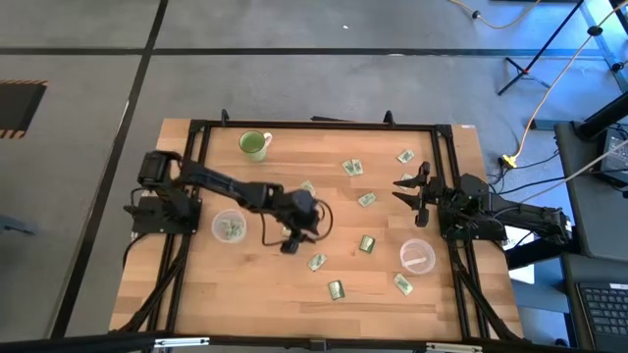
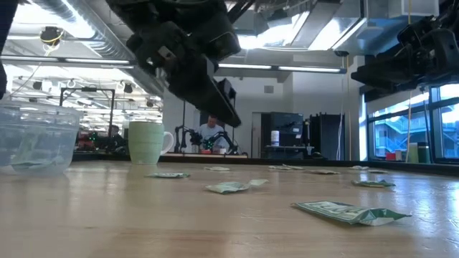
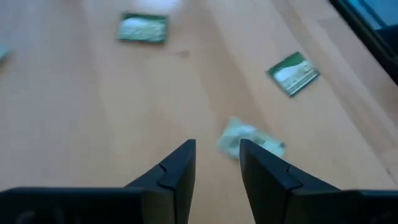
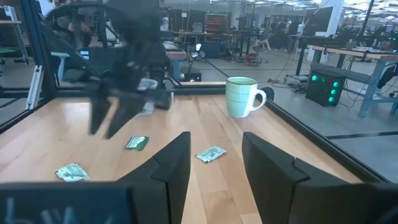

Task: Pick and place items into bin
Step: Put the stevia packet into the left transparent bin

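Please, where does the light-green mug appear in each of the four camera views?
High view: mug near the table's far edge, left of centre.
Low view: mug stands upright left of centre, right of the clear bin.
Left wrist view: not in it.
Right wrist view: mug right of centre, by the table's edge.
Shared landmark: the left arm, visible in the high, low and right wrist views.

Mug: light-green ceramic mug (image 1: pixel 254 144) with a handle, upright near the table's far edge, left of centre.
Table: pale wooden plank table (image 1: pixel 294 294) inside a black metal frame (image 1: pixel 314 126).
Floor: grey concrete, crossed by dark lines.
Tripod: black stand legs (image 1: pixel 530 61) on the floor beyond the right far corner.
Cable: yellow cable (image 1: pixel 515 147) beside the table's right edge.
Room: a seated person (image 2: pixel 211 132) at a distant desk.
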Controlling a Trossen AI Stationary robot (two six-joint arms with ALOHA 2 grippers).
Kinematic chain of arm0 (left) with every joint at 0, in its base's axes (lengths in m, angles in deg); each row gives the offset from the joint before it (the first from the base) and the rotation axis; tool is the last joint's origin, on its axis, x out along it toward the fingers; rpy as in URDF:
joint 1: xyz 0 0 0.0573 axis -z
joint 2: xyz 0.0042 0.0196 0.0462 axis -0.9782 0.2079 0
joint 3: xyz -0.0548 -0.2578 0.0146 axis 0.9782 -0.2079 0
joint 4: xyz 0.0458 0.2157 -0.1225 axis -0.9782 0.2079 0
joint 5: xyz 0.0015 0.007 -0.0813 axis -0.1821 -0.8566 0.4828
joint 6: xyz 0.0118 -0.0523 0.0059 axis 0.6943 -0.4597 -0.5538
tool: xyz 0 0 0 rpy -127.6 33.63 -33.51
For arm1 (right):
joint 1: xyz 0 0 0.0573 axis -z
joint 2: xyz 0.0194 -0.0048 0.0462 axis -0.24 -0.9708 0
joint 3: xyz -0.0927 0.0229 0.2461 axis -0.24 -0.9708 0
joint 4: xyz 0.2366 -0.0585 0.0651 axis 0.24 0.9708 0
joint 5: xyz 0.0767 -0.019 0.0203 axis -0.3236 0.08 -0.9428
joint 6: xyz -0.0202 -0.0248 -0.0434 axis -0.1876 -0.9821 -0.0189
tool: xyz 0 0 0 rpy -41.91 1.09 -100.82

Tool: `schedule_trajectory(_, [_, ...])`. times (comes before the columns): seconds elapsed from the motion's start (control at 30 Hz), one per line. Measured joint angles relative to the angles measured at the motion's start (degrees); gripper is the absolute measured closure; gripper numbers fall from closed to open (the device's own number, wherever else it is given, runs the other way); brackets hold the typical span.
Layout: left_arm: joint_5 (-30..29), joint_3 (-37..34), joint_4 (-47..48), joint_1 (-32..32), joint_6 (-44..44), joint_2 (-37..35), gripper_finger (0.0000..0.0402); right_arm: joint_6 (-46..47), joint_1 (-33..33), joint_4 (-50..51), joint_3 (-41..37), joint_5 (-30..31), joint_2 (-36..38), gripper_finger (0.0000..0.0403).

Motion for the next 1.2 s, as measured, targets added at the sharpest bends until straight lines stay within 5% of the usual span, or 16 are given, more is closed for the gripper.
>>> schedule_trajectory(0.87, [-7.6, 0.0, -11.0, 7.9, -0.8, 9.7, 0.0298, 0.0, 0.0, 0.0, 0.0, 0.0, 0.0, 0.0253])
schedule_trajectory(1.2, [-6.3, 0.3, -12.0, 8.3, -2.3, 13.2, 0.0300, 0.0, 0.0, 0.0, 0.0, 0.0, 0.0, 0.0253])
